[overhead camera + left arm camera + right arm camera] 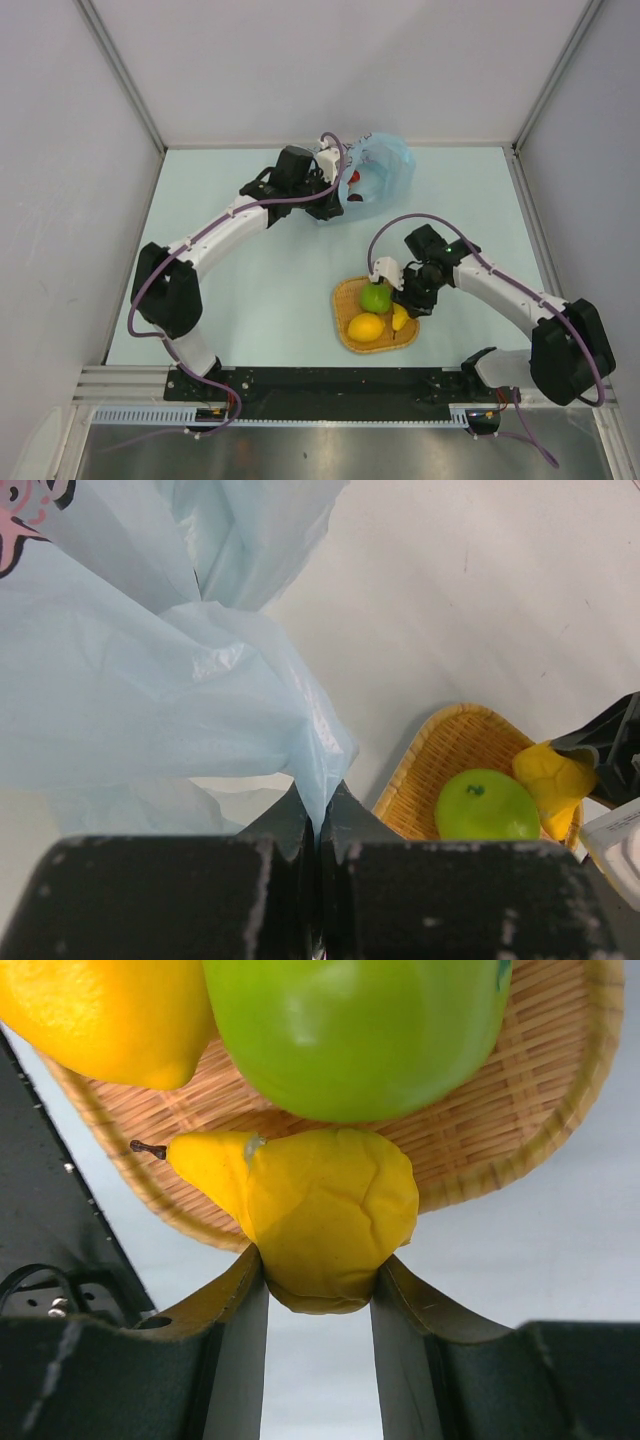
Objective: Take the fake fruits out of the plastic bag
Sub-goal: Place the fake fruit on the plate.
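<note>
The light-blue plastic bag (pixel 385 170) lies at the back of the table, and my left gripper (pixel 335 195) is shut on a pinched fold of its film (pixel 318 770). Something red (pixel 356 178) shows at the bag's mouth. My right gripper (pixel 320 1280) is shut on the wide end of the yellow pear-like fruit (pixel 330 1220), which hangs over the right part of the orange woven tray (pixel 345 295). The green round fruit (pixel 376 297) and the yellow lemon (pixel 366 327) lie in the tray. Whether the pear touches the tray I cannot tell.
White walls with metal posts enclose the pale table on three sides. The black rail with both arm bases (pixel 330 385) runs along the near edge. The tray (pixel 440 750) sits just in front of the right arm.
</note>
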### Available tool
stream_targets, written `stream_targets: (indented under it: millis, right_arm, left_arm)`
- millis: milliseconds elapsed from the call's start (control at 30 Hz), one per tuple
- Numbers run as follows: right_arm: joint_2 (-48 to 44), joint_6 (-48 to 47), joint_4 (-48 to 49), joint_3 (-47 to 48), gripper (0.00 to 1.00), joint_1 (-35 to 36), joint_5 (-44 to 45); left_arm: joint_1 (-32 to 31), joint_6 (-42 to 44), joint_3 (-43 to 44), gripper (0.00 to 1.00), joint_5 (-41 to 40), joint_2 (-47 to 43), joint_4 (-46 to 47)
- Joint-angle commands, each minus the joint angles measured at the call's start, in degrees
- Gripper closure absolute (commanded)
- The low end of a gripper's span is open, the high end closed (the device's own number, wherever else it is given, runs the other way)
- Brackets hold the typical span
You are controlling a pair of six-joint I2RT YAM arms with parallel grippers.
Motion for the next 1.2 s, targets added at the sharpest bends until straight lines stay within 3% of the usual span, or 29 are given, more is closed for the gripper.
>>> stream_targets:
  millis: [0,233,433,533,567,667,900,933,1167]
  right_arm:
    - [2.13,-1.0,5.8,-0.09,0.78,1.13,4.08]
    - [5.65,-1.61,11.08,-0.09,0.76,1.14,8.13]
    - [5.75,-0.91,12.66,-0.61,0.67,1.14,8.3]
    - [5.31,-0.29,12.75,-0.7,0.55,1.14,7.52]
    - [4.95,-0.38,11.97,-0.7,0.44,1.14,7.16]
    - [3.64,-1.08,9.51,-0.7,0.29,1.14,6.11]
    - [-0.32,-1.61,2.74,0.44,0.16,0.87,8.04]
    - [-0.93,-1.0,2.64,0.79,0.01,0.79,8.48]
    - [-4.01,1.81,-1.84,9.38,0.0,-3.43,2.95]
  left_arm:
    - [-0.38,0.32,-0.25,1.0,0.19,-3.25,1.24]
    - [-0.38,0.76,-0.16,1.0,-0.25,-3.25,1.06]
    - [-0.38,0.84,0.1,1.0,-0.08,-2.72,1.15]
    - [-0.38,0.84,0.01,1.0,-0.16,-2.72,1.15]
    - [-0.38,0.84,-0.08,1.0,-0.16,-2.81,1.15]
    - [-0.38,0.84,-0.16,1.0,-0.25,-2.63,1.06]
    - [-0.38,0.67,0.54,1.0,0.28,-1.67,0.97]
    - [-0.38,0.67,0.71,1.0,0.45,-1.49,0.97]
    - [-0.38,0.67,1.5,1.0,0.8,-0.88,0.89]
